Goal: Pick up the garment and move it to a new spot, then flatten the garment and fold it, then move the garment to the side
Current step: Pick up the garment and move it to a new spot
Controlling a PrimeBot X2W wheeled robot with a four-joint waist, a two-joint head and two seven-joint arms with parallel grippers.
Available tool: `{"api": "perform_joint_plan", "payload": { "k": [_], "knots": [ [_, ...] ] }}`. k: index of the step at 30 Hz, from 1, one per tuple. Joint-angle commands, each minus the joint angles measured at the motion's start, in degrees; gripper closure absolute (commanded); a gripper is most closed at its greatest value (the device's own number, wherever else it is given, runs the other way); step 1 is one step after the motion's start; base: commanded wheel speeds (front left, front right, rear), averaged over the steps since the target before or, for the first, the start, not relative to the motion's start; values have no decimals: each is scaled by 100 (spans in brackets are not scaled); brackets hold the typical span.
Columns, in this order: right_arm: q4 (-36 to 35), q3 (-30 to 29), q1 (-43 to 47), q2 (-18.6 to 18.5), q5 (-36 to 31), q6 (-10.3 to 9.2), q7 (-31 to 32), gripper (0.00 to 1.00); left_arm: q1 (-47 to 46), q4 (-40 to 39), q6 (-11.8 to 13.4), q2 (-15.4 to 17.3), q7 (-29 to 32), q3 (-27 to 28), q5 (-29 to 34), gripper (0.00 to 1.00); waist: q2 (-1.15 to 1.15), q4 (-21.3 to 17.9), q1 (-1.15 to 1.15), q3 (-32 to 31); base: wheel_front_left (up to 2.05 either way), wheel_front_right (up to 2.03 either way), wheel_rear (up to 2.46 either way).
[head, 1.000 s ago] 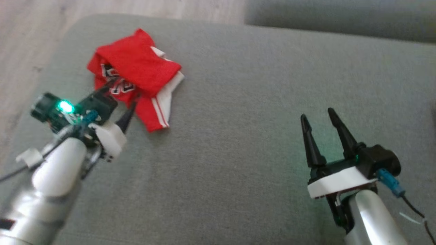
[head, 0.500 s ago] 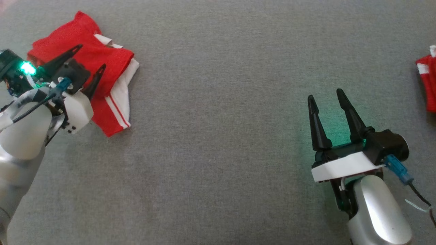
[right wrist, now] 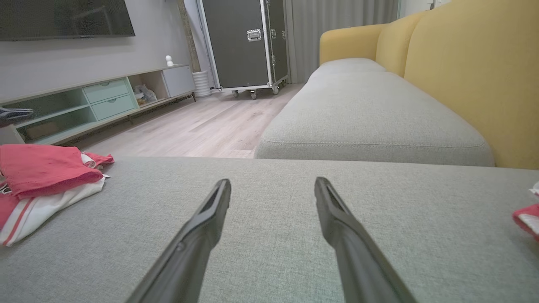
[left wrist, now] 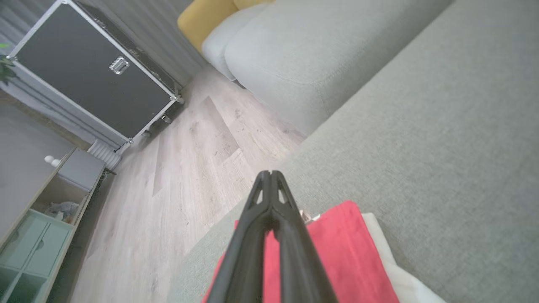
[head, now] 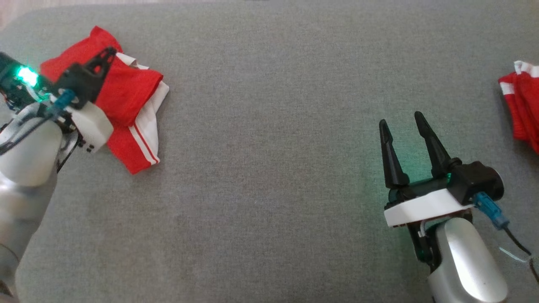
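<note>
The garment [head: 126, 92] is a crumpled red jersey with white panels and stripes, lying at the far left of the grey sofa cushion [head: 273, 147]. My left gripper [head: 110, 51] is over its upper part with both fingers pressed together. In the left wrist view the left gripper [left wrist: 269, 173] is shut tip to tip with no cloth showing between the tips, and the garment [left wrist: 337, 248] lies beneath the fingers. My right gripper [head: 400, 118] stands open over bare cushion at the lower right, far from it. The right wrist view shows the right gripper [right wrist: 273, 185] open and the garment [right wrist: 42, 168] at the left edge.
Another red and white cloth [head: 522, 105] lies at the cushion's right edge. The cushion's left edge drops to a wooden floor [left wrist: 189, 160]. A black flight case [right wrist: 248, 42], a low cabinet [right wrist: 97, 101] and the yellow sofa back [right wrist: 463, 63] stand beyond.
The head camera has shifted, so the whole picture moved. My left gripper's fingers, spread apart half a second ago, have closed together over the garment. The right gripper has stayed open but moved a little.
</note>
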Motion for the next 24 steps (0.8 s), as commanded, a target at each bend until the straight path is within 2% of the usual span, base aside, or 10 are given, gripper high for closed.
{"api": "perform_joint_plan", "payload": {
  "k": [1,7,13,18,19,23,24],
  "knots": [
    [-148,159,-64,-5,30,19,-62,0,-230,-48,65,210,-63,320,-124,100,0,13,0,-61,0,0,0],
    [-133,223,48,-5,106,19,-62,0,221,-499,197,251,-70,832,-548,100,0,49,0,-429,0,0,0],
    [-157,139,267,-5,140,19,-62,0,1287,-1463,546,207,-71,1669,-1134,100,0,283,0,-963,0,0,0],
    [-177,98,479,-5,171,19,-62,0,2470,-2416,850,34,-71,2174,-1370,100,0,591,0,-1405,0,0,0],
    [-170,85,564,-5,185,19,-62,0,2937,-2765,964,-71,-71,2313,-1400,100,0,720,0,-1562,0,0,0],
    [-149,84,720,-5,210,19,-62,0,3793,-3331,1196,-349,-72,2599,-1485,100,0,918,0,-1793,0,0,0],
    [-142,81,753,-5,222,19,-62,0,3990,-3445,1237,-433,-72,2679,-1510,78,0,953,0,-1832,0,0,0]
  ]
}}
